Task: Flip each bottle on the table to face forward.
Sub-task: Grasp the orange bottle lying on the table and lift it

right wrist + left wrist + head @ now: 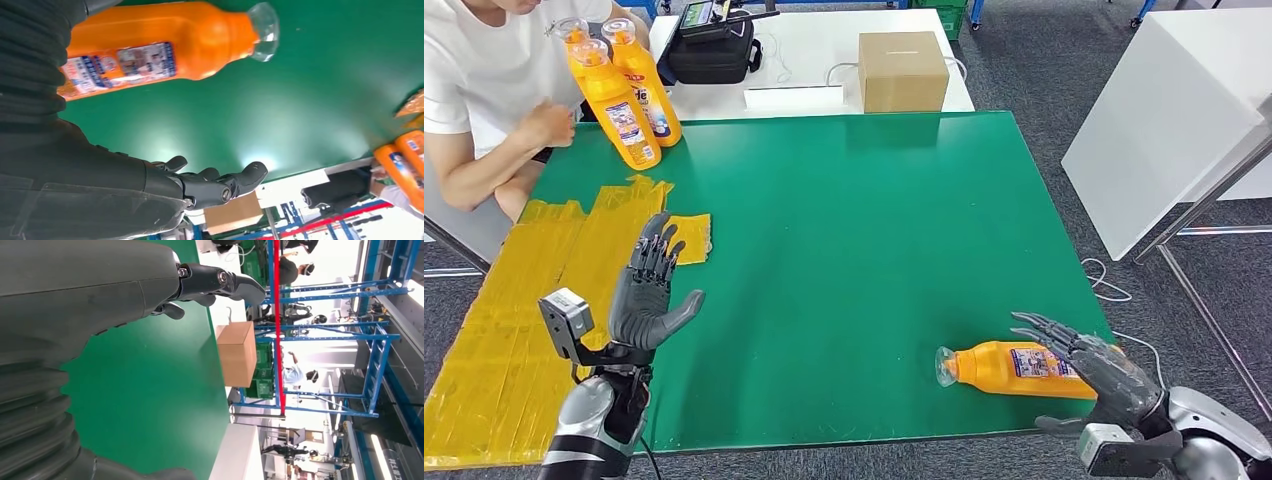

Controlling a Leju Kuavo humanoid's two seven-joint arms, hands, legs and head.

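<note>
Nearest, the robot's right hand (1092, 372) hovers with fingers spread and holds nothing, just over the base of an orange plastic bottle with a clear cap (1014, 368) lying on its side near the front edge of the green table (854, 220). A good grasp would wrap the body mid-label, then lift and turn it. Further in, the left hand (650, 290) is raised, open and empty. Farthest, a person sits beside three upright orange bottles (620, 90).

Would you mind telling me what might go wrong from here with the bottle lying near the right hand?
The lying bottle sits close to the green table's near edge; a nudge from the right hand might roll it off. Its clear cap points away from the open hand, so a grip on the body could slip. The left hand hovers far off, unable to steady it.
</note>
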